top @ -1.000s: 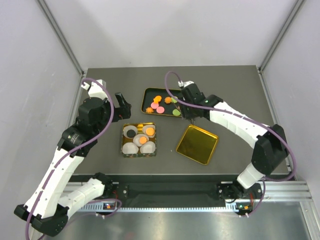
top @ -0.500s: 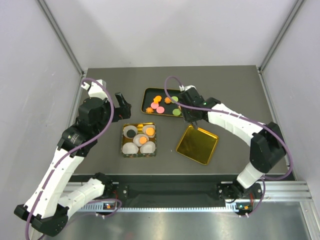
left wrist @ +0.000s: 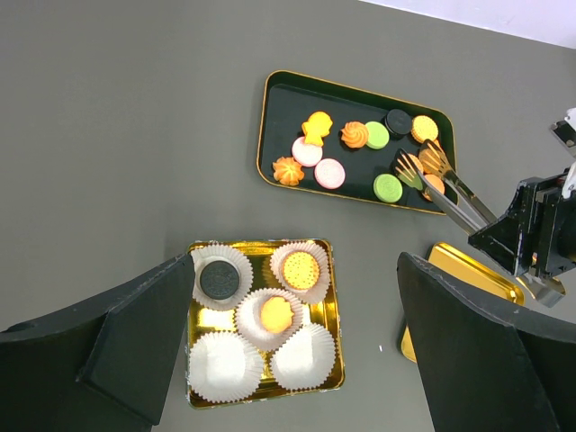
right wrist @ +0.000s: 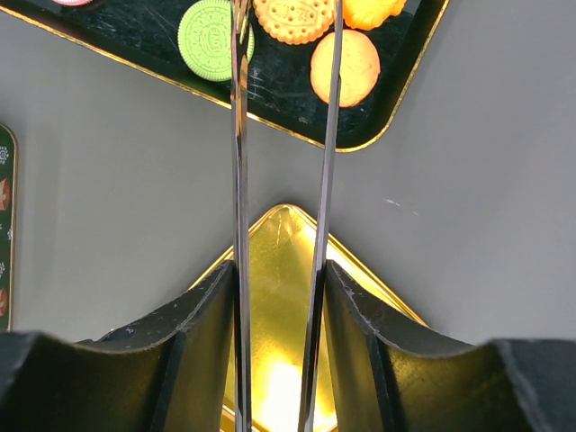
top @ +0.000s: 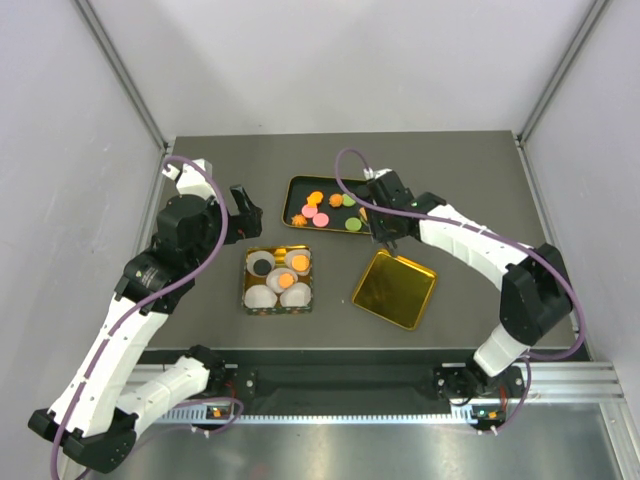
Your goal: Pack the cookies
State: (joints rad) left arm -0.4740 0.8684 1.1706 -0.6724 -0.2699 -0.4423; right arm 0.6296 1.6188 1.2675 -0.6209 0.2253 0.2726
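The cookies [top: 322,205] lie on a black tray [top: 296,184]: orange, pink, green and dark ones, also seen in the left wrist view [left wrist: 329,173]. A gold box [top: 247,300] holds white paper cups; three of them hold a dark cookie [left wrist: 217,280] and two orange cookies [left wrist: 300,268]. My right gripper [right wrist: 281,301] is shut on metal tongs [right wrist: 239,180], whose open tips [left wrist: 419,164] hang over the orange cookies at the tray's right end. My left gripper [left wrist: 297,360] is open and empty, above the gold box.
A gold lid [top: 394,288] lies right of the box, under the right gripper. The box's two front paper cups [left wrist: 222,365] are empty. The grey table [top: 470,180] ends at white walls on the left, right and back.
My right gripper with the tongs has shifted slightly right and back at the tray's right end. The left arm has not moved.
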